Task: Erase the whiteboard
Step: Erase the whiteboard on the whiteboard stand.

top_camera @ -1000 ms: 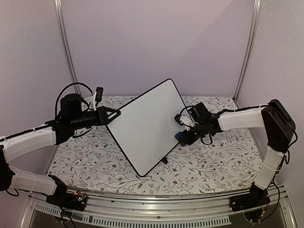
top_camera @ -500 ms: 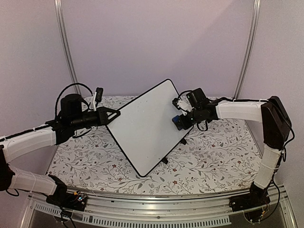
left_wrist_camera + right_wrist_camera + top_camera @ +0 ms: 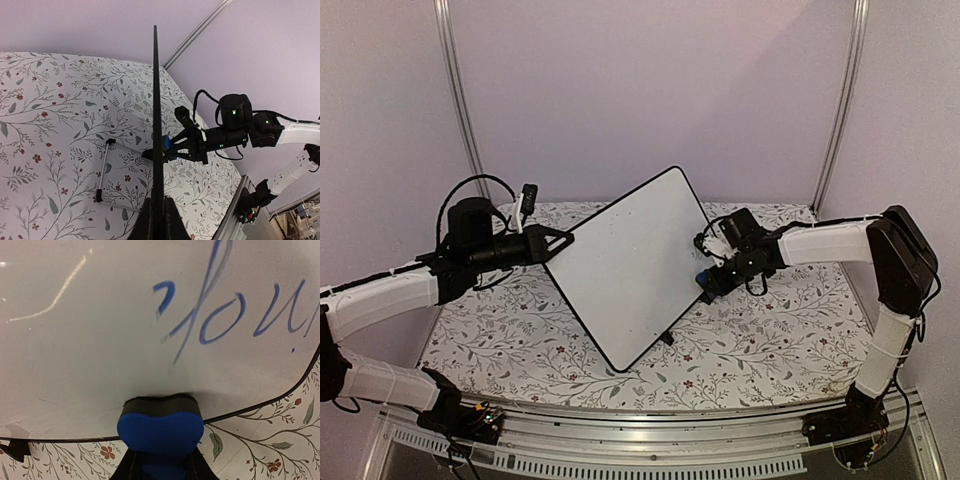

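Blue scrawl on the whiteboard [image 3: 100, 340] reads kinda like "you", first letter smeared. It's propped tilted over the floral surface [image 3: 760, 340]. The left fingers [image 3: 555, 244] are clamped on its edge, arm reaching sideways, and the right fingers [image 3: 708, 283] press a blue eraser [image 3: 160, 427] against it.

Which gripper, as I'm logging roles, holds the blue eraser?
The right gripper: it pinches the blue eraser against the whiteboard, while the left gripper clamps the whiteboard's edge.
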`<action>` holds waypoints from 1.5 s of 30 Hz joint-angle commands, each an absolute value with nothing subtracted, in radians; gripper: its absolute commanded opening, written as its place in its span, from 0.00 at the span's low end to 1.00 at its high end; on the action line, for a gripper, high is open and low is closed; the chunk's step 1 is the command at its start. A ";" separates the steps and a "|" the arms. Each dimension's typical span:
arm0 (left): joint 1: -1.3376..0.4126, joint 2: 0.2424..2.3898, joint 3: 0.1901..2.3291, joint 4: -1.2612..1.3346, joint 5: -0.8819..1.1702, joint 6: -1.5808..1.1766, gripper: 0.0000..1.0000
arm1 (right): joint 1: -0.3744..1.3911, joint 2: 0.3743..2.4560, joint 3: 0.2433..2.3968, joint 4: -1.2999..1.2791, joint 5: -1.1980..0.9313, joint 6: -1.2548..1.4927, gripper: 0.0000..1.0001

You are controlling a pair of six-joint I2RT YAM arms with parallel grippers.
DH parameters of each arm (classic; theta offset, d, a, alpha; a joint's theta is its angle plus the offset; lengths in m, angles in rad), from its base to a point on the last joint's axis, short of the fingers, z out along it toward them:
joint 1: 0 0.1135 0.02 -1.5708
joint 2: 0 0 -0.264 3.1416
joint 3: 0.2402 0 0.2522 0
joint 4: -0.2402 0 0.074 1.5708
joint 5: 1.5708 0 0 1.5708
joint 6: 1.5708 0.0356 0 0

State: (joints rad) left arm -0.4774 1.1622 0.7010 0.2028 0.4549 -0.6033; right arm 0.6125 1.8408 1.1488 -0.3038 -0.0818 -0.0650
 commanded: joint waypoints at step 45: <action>-0.508 1.163 0.727 0.242 0.575 -0.564 0.00 | 0.620 1.966 1.516 -0.515 -0.005 -0.149 0.00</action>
State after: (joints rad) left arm -0.4774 1.1656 0.7021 0.2050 0.4545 -0.6067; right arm 0.6125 1.9335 1.4120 -0.5896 -0.0120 -0.1318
